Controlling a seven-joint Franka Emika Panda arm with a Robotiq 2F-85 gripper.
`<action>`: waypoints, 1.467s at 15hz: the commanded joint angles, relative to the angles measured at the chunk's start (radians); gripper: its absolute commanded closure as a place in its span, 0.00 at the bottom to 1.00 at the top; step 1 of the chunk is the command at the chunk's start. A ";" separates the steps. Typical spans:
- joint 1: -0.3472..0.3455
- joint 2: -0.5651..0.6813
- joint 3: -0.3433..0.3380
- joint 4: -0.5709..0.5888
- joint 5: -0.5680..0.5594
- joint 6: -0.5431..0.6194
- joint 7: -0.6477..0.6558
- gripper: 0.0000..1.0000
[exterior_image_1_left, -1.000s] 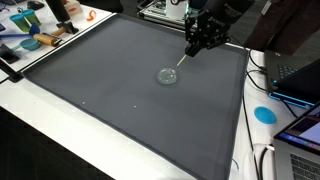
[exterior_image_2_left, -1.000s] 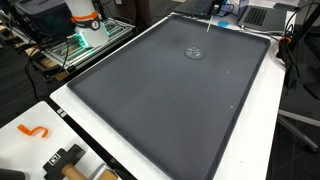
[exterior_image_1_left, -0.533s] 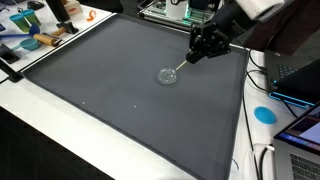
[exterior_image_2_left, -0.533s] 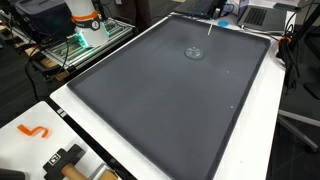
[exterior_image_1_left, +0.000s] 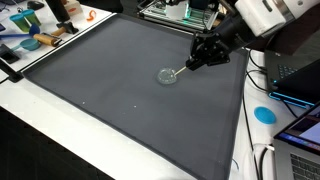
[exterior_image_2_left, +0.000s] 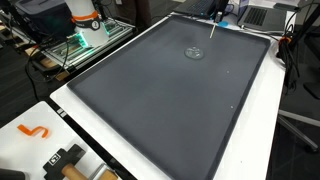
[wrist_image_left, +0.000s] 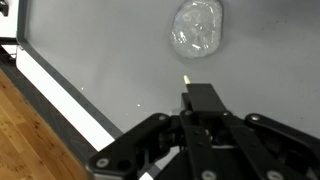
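Note:
A small clear round blob (exterior_image_1_left: 167, 76) lies on the dark grey mat (exterior_image_1_left: 110, 80), toward its far side. My gripper (exterior_image_1_left: 203, 50) hangs tilted just beside it, shut on a thin pale stick (exterior_image_1_left: 185, 67) that slants down toward the blob. In the wrist view the gripper (wrist_image_left: 203, 100) fills the bottom, and the stick's tip (wrist_image_left: 186, 77) pokes out just short of the blob. From an exterior view the stick (exterior_image_2_left: 212, 30) shows near the mat's far edge.
White table margins frame the mat. Laptops and a blue disc (exterior_image_1_left: 264, 114) sit along one side, and clutter with an orange hook (exterior_image_1_left: 88, 14) at a far corner. An orange hook (exterior_image_2_left: 35, 131) and a black tool (exterior_image_2_left: 62, 157) lie near one corner. Wooden floor (wrist_image_left: 30, 130) lies beyond the table edge.
The arm has come down a little and tilted further. The stick now slants more, its tip closer to the clear blob. The blob has not moved.

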 joint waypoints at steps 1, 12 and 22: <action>0.020 0.039 -0.015 0.046 -0.030 -0.030 0.019 0.97; -0.009 0.069 -0.021 0.093 0.009 -0.019 -0.005 0.97; -0.065 0.062 -0.018 0.109 0.121 -0.006 -0.051 0.97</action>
